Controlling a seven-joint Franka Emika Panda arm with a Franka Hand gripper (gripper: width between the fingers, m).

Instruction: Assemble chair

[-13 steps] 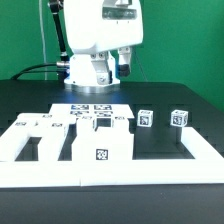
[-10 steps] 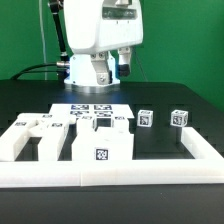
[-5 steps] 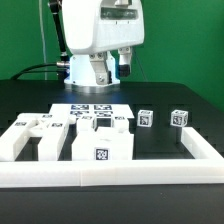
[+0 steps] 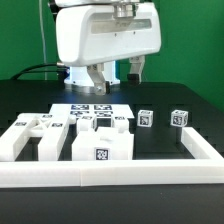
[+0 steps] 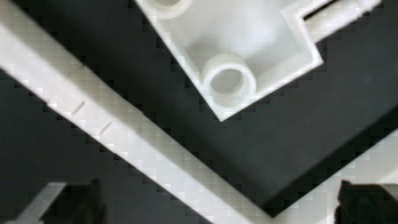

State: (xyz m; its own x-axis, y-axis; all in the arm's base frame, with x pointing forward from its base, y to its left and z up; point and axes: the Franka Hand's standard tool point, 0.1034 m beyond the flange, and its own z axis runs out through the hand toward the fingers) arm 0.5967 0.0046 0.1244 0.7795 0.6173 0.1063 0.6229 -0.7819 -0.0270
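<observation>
The chair's white parts lie inside the rail at the front. A large block with a tag (image 4: 101,150) is in the middle, and blocky legs and bars (image 4: 35,135) are to the exterior view's left. Two small tagged cubes (image 4: 146,118) (image 4: 179,117) stand to the exterior view's right. My gripper (image 4: 115,75) hangs open and empty well above the table, behind the parts. In the wrist view the gripper (image 5: 214,205) has dark fingertips (image 5: 71,203) set wide apart, and a flat white part with round sockets (image 5: 231,80) lies below it.
The marker board (image 4: 92,109) lies flat behind the parts. A long white border rail (image 4: 110,176) runs along the front and up the exterior view's right side (image 4: 203,148). In the wrist view a white rail (image 5: 107,120) crosses diagonally and bends in a corner.
The arm's hand has turned its broad side to the camera and looks wider. Its two fingers now show spread apart. The chair parts have not moved.
</observation>
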